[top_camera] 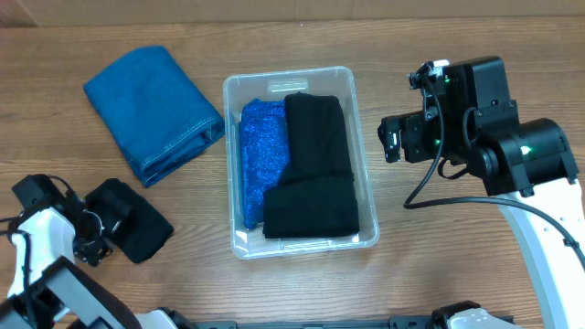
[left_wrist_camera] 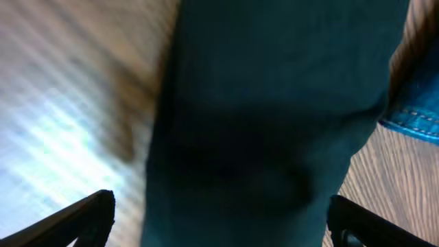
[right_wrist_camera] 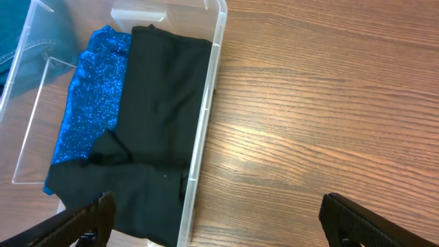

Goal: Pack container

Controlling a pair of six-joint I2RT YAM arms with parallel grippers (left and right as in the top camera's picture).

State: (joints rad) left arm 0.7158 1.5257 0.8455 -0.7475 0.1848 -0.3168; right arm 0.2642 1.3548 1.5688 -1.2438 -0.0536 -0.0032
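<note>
Dark cloth fills my left wrist view: a soft black bundle lying between the fingers of my left pincer. The fingers are spread wide, and neither one visibly presses it. The bundle sits by the near-left corner of the wooden worktop. At the middle of the worktop stands the clear container, upright. Toward the far-left corner lies a folded blue denim piece, one corner right up against the container's left wall. Inside the container a folded black garment takes the right side, partly overlapping a sparkly blue cloth along the left wall. My right pincer hangs spread and empty over bare wood, just beside the container's right wall.
</note>
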